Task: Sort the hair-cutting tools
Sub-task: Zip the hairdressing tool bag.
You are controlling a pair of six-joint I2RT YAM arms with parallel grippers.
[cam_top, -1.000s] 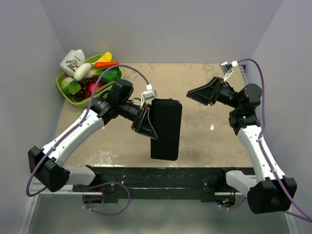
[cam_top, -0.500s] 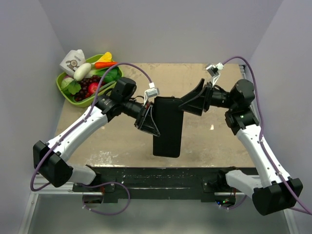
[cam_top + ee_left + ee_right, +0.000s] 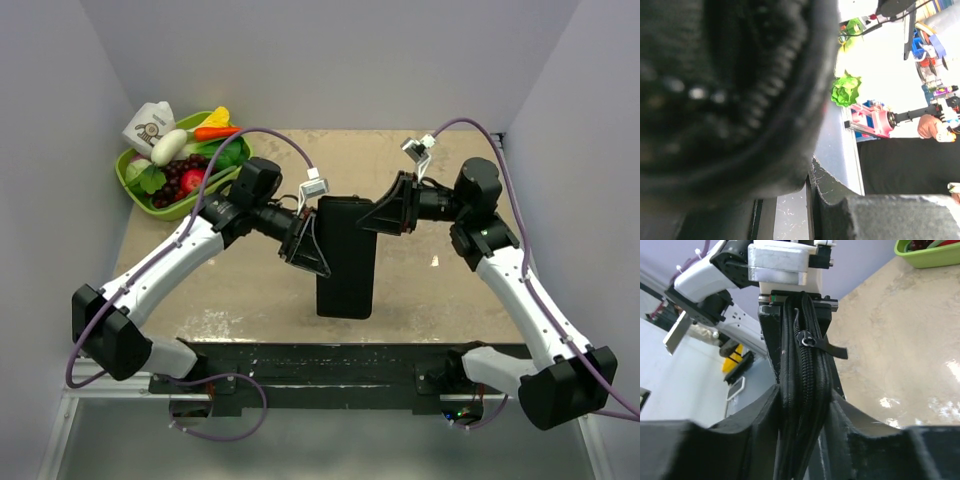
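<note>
1. Left hand (image 3: pixel 308 243) clamps black case (image 3: pixel 345 262) by its left edge, lifted over the table (image 3: pixel 440 290) centre.
2. Right hand (image 3: pixel 385 213) narrow, pinching the case's zipper (image 3: pixel 805 340) edge.
3. Scissors and comb not visible in any view.

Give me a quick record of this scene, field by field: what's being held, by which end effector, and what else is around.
Held item: black zippered case, apparently lifted off the table
Left end effector: clamped on the case's left edge
Right end effector: fingers on both sides of the case's zipper edge
Zipper: looks closed; zipper pull visible in the right wrist view
Scissors and comb: not visible in any view
Back-left corner: green tray of toy food
</note>
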